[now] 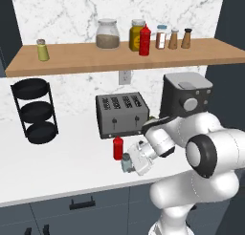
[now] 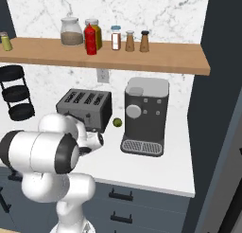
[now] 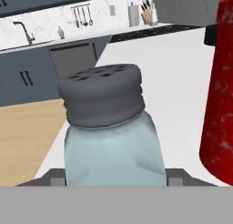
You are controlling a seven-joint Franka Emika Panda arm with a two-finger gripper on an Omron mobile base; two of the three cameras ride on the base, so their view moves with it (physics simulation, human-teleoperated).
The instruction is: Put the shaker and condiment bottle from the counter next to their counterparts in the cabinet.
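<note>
The shaker [image 3: 113, 141], pale blue-grey glass with a grey perforated cap, stands upright between my gripper's [image 3: 116, 180] two fingertips, which press against its sides. From the left base view the shaker [image 1: 126, 162] sits near the counter's front edge with the gripper [image 1: 129, 164] shut on it. Just behind and left of it stands the all-red condiment bottle [image 1: 118, 148], whose side fills the right edge of the hand view [image 3: 220, 91]. On the cabinet [image 1: 86, 61] are the counterparts: a yellow-green shaker [image 1: 42, 50] at far left and a taller red nozzle bottle [image 1: 144, 40] mid-shelf.
A grey toaster [image 1: 122, 114] stands behind the red bottle, and a coffee machine [image 1: 184, 93] is to its right. A black three-tier rack [image 1: 34, 110] stands at the left. A glass jar [image 1: 107, 34] and brown spice shakers [image 1: 173, 39] share the shelf. A lime [image 2: 117, 122] lies by the toaster.
</note>
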